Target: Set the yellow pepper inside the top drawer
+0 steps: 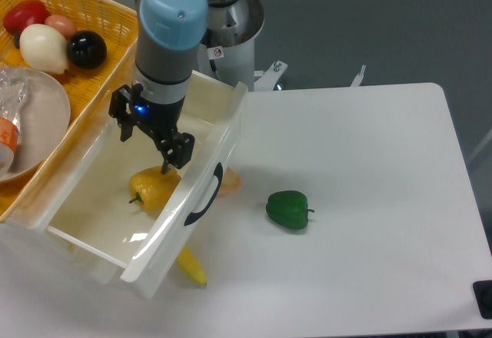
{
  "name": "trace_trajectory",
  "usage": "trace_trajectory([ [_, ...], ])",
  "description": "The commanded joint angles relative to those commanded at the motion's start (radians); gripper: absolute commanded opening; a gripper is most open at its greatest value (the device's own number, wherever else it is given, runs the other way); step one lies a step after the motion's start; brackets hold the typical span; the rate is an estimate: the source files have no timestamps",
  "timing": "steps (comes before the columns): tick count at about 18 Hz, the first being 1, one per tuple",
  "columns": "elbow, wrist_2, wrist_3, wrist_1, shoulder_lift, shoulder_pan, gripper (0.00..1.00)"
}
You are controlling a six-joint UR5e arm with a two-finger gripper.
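Observation:
The yellow pepper (154,188) lies on the floor of the top drawer (100,234), near its front wall, stem pointing left. The drawer is pulled open, with a dark curved handle (203,196) on its front. My gripper (150,151) hangs just above the pepper, inside the drawer's outline. Its fingers are apart and hold nothing. The right fingertip (167,167) is just over the pepper's top.
A green pepper (288,209) lies on the white table right of the drawer. A long slim yellow item (191,267) pokes out from under the drawer front. A yellow woven basket (92,23) with round items and a plate (34,119) sits at the left.

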Motion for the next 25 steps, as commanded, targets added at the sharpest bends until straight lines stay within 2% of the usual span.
trace_trajectory([
  [3, 0.006, -0.015, 0.005, 0.002, 0.032, 0.051, 0.99],
  [12, -0.003, -0.034, 0.011, 0.089, 0.022, 0.170, 1.00],
  [16, -0.006, -0.034, 0.032, 0.175, -0.024, 0.233, 1.00],
  [19, -0.020, -0.034, 0.118, 0.181, -0.063, 0.267, 1.00],
  [20, -0.021, -0.029, 0.138, 0.202, -0.080, 0.272, 1.00],
  [21, -0.024, -0.008, 0.205, 0.240, -0.109, 0.285, 1.00],
  [23, -0.024, 0.044, 0.271, 0.255, -0.149, 0.288, 1.00],
  [25, -0.024, 0.162, 0.317, 0.258, -0.161, 0.290, 1.00],
])
